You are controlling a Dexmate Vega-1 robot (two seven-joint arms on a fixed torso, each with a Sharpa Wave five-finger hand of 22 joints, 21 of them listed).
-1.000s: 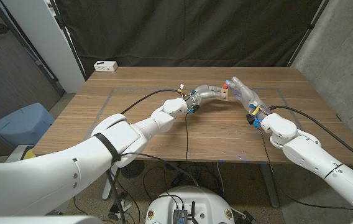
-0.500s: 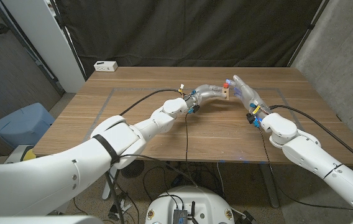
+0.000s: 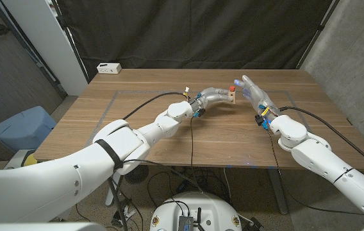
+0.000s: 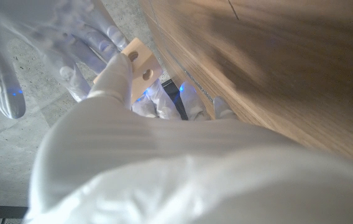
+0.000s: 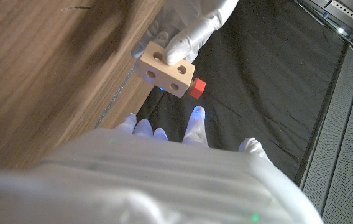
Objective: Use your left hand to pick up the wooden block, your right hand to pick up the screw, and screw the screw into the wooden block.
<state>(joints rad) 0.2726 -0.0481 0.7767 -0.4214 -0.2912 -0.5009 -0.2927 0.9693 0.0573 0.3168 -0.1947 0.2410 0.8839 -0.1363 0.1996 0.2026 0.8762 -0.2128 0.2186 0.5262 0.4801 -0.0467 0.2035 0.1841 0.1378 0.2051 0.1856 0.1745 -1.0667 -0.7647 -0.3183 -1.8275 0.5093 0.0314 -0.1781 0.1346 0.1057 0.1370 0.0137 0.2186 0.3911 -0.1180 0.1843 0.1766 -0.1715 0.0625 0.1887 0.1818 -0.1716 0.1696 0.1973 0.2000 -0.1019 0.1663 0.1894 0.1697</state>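
While held in left hand, wooden block above table

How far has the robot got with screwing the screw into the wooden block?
Done: the left hand holds the pale wooden block with round holes above the table, and the red-headed screw sits in its side. In hand: the right hand is beside the screw, fingers apart. Left: whether it is fully tightened cannot be told.

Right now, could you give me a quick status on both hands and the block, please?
Left hand holds the wooden block above the table. Red screw seated in the block's side. Right hand open beside it, fingers off the screw. Nothing in the way.
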